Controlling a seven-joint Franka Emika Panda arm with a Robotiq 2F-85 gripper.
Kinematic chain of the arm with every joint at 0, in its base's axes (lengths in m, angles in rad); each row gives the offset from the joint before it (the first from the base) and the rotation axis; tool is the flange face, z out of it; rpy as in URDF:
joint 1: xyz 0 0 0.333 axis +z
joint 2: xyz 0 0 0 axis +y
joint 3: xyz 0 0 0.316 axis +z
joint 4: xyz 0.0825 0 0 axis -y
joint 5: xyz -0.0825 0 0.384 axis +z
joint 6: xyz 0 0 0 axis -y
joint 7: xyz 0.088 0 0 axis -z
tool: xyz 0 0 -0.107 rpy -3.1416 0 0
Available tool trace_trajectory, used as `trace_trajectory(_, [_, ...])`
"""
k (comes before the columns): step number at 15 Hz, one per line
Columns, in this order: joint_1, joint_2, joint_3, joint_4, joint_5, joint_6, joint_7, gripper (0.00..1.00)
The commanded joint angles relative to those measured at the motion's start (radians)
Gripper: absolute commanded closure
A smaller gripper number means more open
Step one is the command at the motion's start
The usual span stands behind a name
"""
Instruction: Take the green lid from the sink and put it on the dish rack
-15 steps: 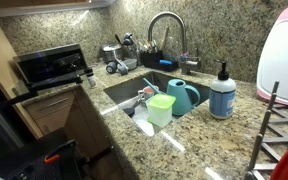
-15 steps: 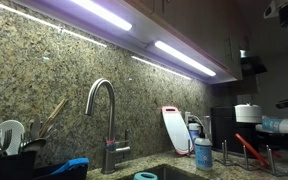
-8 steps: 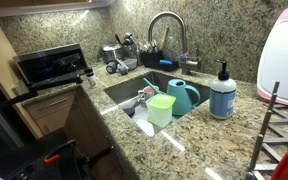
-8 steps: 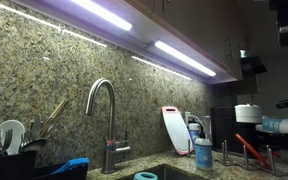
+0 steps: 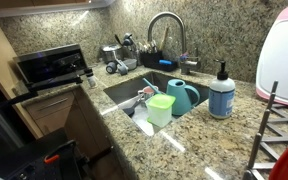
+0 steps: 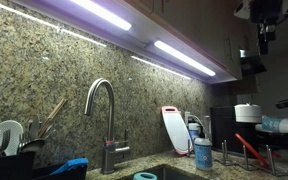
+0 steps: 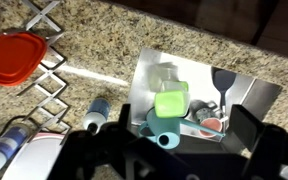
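The green lid (image 5: pixel 161 108) (image 7: pixel 171 102) rests in the sink (image 5: pixel 124 93) (image 7: pixel 147 68), on top of a clear container beside a teal jug (image 5: pixel 183 96) (image 7: pixel 162 128). In the wrist view my gripper (image 7: pixel 182 130) hangs high above the sink, open, with nothing between its dark fingers (image 7: pixel 243 128). The lid shows between them, far below. The dish rack (image 5: pixel 280 128) (image 7: pixel 50 78) stands on the granite counter beside the sink, with a red lid (image 7: pixel 14 57) lying on it. An exterior view shows only my arm's end (image 6: pixel 259 12), near the top right corner.
A tall chrome faucet (image 5: pixel 167 28) (image 6: pixel 104 108) stands behind the sink. A blue soap bottle (image 5: pixel 222 92) (image 7: pixel 96 114) sits between sink and rack. In the sink are a dark spatula (image 7: pixel 222 82) and a reddish bowl (image 7: pixel 206 124). A black utensil caddy (image 5: pixel 152 52) is near the faucet.
In an exterior view my arm's end has shifted left along the top edge. The lid, jug and everything else on the counter stay where they were.
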Motion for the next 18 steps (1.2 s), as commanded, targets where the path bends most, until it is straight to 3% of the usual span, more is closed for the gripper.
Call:
trace_trajectory(1, [0.015,0.120,-0.061,0.115,0.082,-0.150,-0.147,0.00])
trace_trajectory(4, [0.005,0.205,-0.091,0.177,0.098,-0.269,-0.266,0.00])
trace_trajectory(8, [-0.021,0.288,-0.092,0.236,0.070,-0.337,-0.383,0.00])
trace_trajectory(9, [-0.036,0.231,-0.070,0.169,0.082,-0.283,-0.339,0.00])
trace_trajectory(18, [-0.054,0.257,-0.074,0.153,0.102,-0.259,-0.362,0.00])
